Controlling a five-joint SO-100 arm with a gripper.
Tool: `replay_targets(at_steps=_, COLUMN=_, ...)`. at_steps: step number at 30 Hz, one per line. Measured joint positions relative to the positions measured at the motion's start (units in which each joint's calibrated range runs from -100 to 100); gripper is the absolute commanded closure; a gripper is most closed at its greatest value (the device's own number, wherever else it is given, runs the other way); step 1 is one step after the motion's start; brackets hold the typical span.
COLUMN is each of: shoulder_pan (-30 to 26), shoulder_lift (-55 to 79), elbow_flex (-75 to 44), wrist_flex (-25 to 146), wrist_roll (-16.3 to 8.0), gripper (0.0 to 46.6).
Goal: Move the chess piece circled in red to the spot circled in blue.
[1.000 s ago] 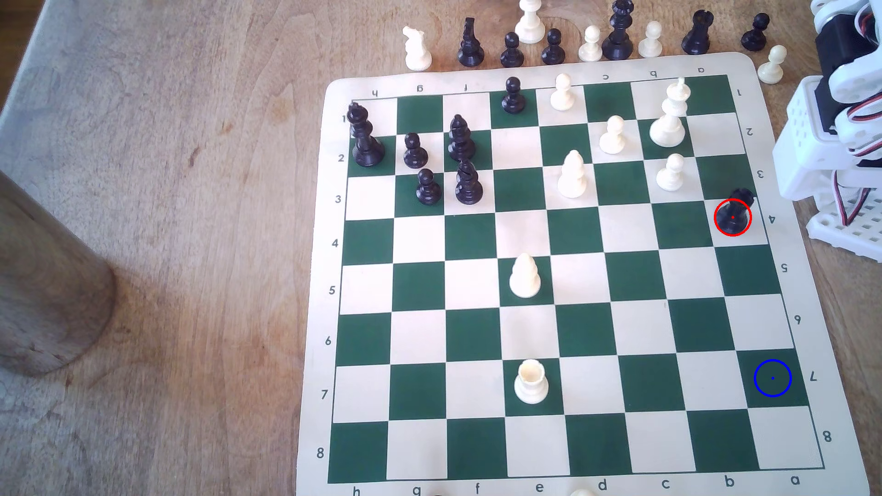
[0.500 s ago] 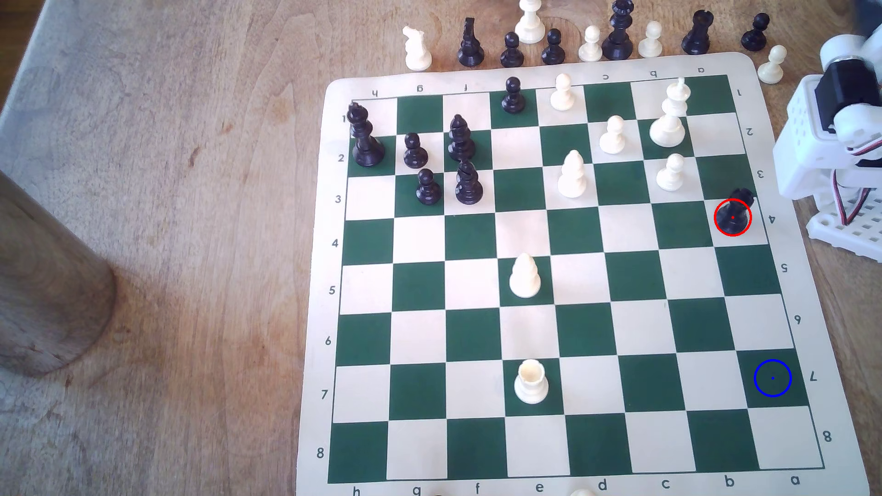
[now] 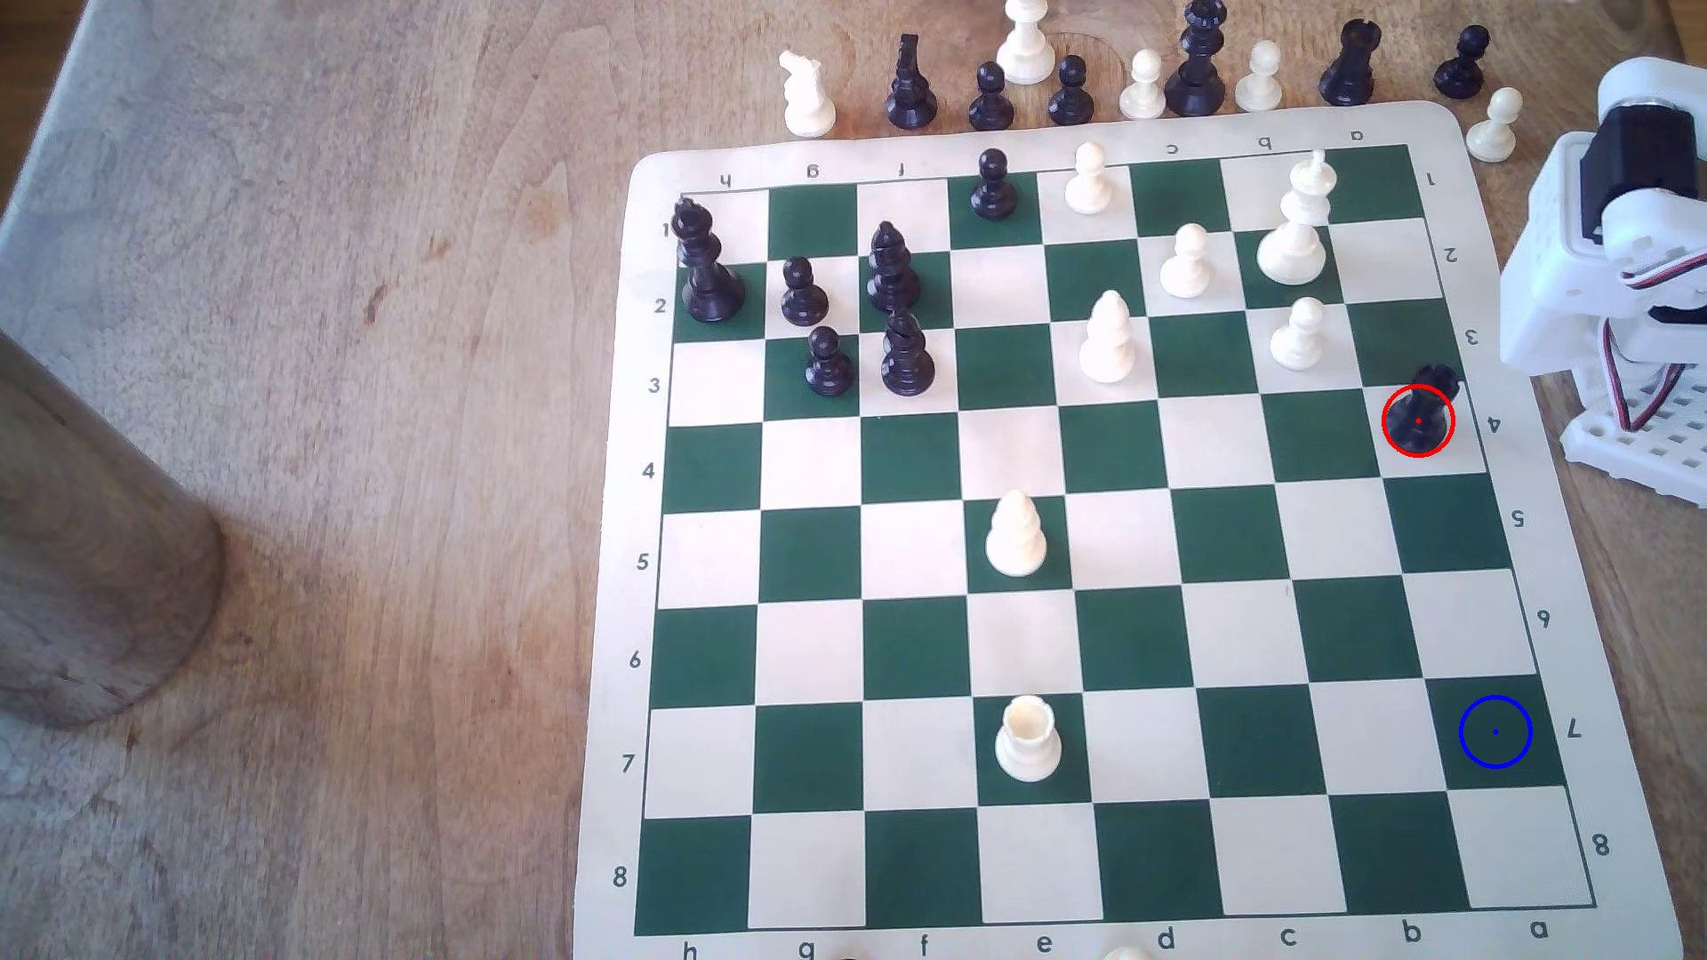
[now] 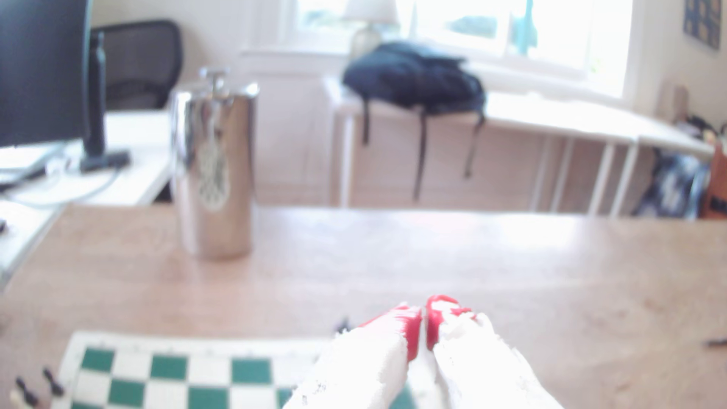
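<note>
The black rook (image 3: 1421,413) is standing upright on the chess mat (image 3: 1524,231), three squares from the blue-circled square (image 3: 1495,732). The pincer (image 4: 424,324) is sitting closed, empty, above the mat.

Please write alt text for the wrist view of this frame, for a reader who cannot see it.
The arm's white hand, its two red-tipped fingers nearly touching with nothing between them, is raised above a wooden table and points across the room. A corner of the green-and-cream chess mat lies beneath it, and a shiny metal canister stands on the table beyond.
</note>
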Motion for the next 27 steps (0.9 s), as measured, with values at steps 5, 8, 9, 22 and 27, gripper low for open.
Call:
replay_targets(at_steps=5, shoulder_pan=-6.34, shoulder_lift=0.08, elbow_flex=-1.36, wrist_flex=17.05, wrist_roll=0.00, gripper=45.8)
replay_targets(at_steps=8, shoulder_pan=-7.74, shoulder_lift=1.51, elbow_flex=-3.43, wrist_flex=22.07, wrist_roll=0.10, gripper=45.3)
replay_targets(at_steps=9, shoulder_pan=-8.92, shoulder_lift=3.10, elbow_flex=-5.51, wrist_flex=27.89, wrist_roll=0.63, gripper=45.0)
replay_targets(at_steps=22, shoulder_pan=-12.17, shoulder_lift=5.11, elbow_flex=4.97, wrist_flex=38.88, wrist_roll=3.17, gripper=37.7)
replay_targets(at_steps=27, shoulder_pan=-15.93, shoulder_lift=13.91, elbow_flex=5.51, wrist_flex=38.88, wrist_roll=1.86, gripper=33.4)
